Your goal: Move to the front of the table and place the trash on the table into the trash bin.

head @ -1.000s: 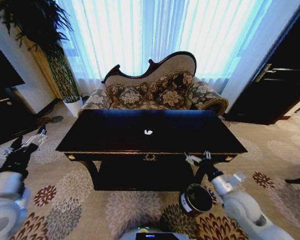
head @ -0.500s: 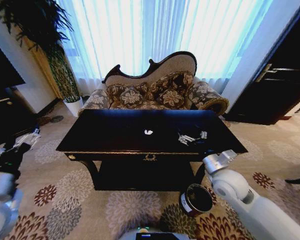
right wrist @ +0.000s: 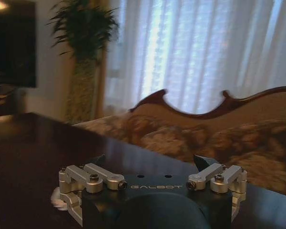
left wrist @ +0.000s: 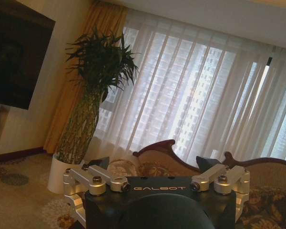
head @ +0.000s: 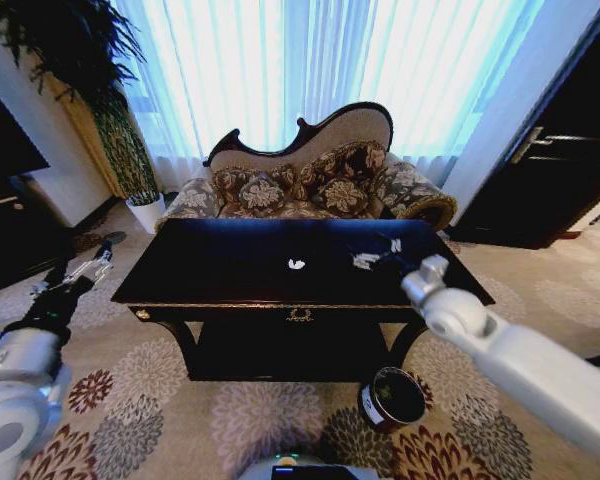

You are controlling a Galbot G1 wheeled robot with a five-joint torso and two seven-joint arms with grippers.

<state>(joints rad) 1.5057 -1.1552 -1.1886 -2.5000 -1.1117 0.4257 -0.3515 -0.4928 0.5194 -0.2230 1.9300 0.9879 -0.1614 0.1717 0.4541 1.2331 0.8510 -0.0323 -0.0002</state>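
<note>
The dark glossy table (head: 230,285) stands in front of me. One small white paper wad of trash (head: 296,264) lies near the middle of its top. My right gripper (head: 377,253) hovers open over the table's right part, to the right of the wad and apart from it. The right wrist view shows that gripper (right wrist: 151,161) with nothing between its fingers, low above the table top (right wrist: 33,152), and a white bit of trash (right wrist: 57,199) beside it. The trash bin (head: 392,398) stands on the carpet at the table's front right. My left gripper (head: 90,268) (left wrist: 155,163) hangs open left of the table.
A patterned sofa (head: 310,185) stands behind the table before bright curtains. A potted plant (head: 130,150) and a black TV cabinet (head: 5,230) are at the left, a dark door (head: 570,160) at the right. Floral carpet surrounds the table.
My right arm has risen from the table's front edge near the bin and reached out over the table top. The left gripper dipped outward and came back.
</note>
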